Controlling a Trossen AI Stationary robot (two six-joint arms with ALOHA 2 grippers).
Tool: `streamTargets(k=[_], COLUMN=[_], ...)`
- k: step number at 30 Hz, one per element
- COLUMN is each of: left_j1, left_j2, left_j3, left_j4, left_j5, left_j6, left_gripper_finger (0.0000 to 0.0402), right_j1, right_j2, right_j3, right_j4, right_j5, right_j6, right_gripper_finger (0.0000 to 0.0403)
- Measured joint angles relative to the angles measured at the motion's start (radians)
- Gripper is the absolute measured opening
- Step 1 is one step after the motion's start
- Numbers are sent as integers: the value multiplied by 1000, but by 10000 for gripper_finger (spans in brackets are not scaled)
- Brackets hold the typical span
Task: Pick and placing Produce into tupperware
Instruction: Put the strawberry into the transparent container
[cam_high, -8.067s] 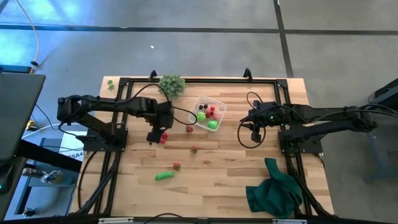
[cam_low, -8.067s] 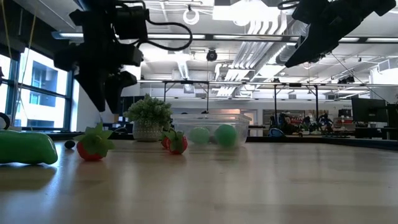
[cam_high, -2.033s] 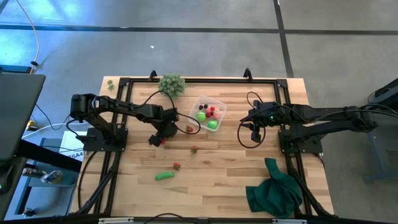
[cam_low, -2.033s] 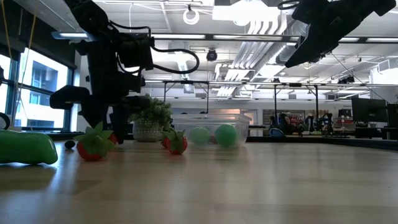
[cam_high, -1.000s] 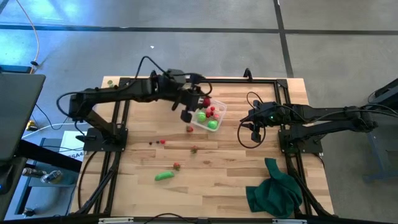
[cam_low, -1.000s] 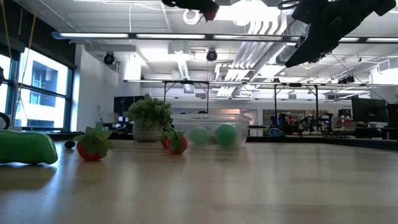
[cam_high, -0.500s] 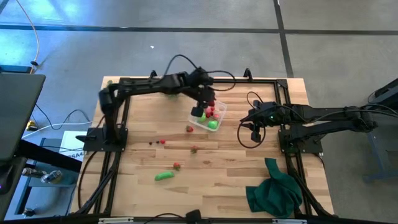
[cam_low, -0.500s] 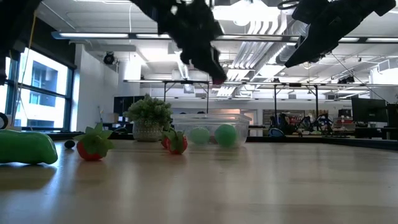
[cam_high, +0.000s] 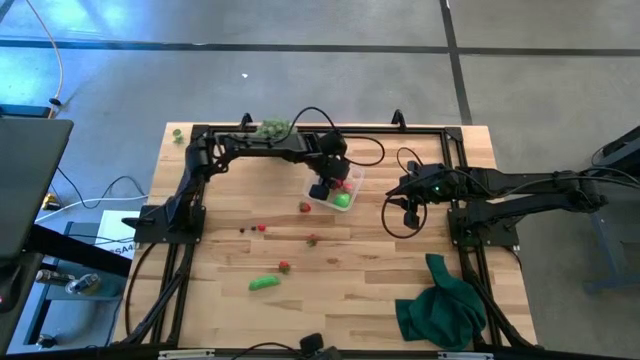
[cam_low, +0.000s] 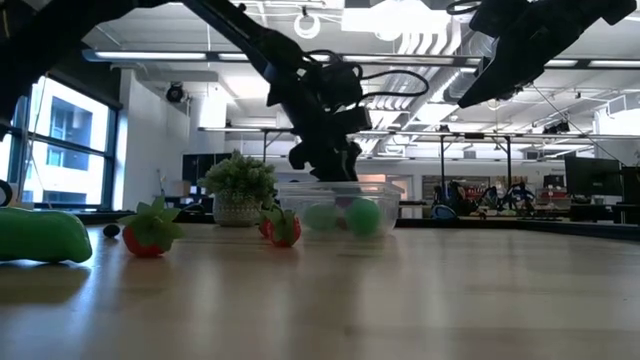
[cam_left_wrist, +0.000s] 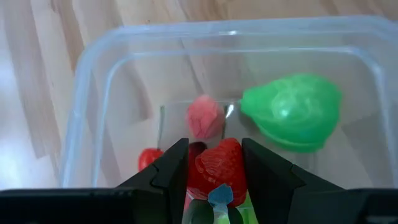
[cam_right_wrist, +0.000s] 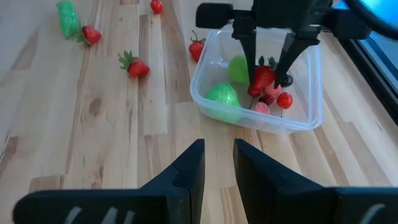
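Left wrist view: the left hand (cam_left_wrist: 214, 180) pinches a red strawberry (cam_left_wrist: 219, 163) between its fingers, inside the walls of the tupperware (cam_left_wrist: 93, 81).
Contents: a green round piece (cam_left_wrist: 292, 112) and small red berries (cam_left_wrist: 204, 117) already lie in it.
Release: best to spread the fingers low over a bare patch, then lift straight up clear of the rim.
Right hand (cam_right_wrist: 217, 165): waits beside the tupperware, fingers spread, holding nothing.
Left over: a green oblong piece (cam_high: 263, 283) and strawberries (cam_high: 284, 266) remain on the tabletop (cam_high: 380, 290).

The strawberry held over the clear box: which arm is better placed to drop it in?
The left. Its pincer already grips the strawberry inside the tupperware, above the other pieces. The right pincer hangs open over bare table, beside the container, holding nothing.
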Motion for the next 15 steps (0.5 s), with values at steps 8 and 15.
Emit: streamTargets(k=[8,15], left_j1=[0,0], left_j2=[2,2], left_j3=[0,0], left_j4=[-6,-6], left_j5=[-13,-14], left_j6=[5,4], left_gripper_finger=[129,129], right_j1=[0,0], right_j2=[0,0], right_j3=[0,0], right_j4=[0,1], right_j5=[-2,-4], right_j6=[0,0], right_gripper_finger=[75,75])
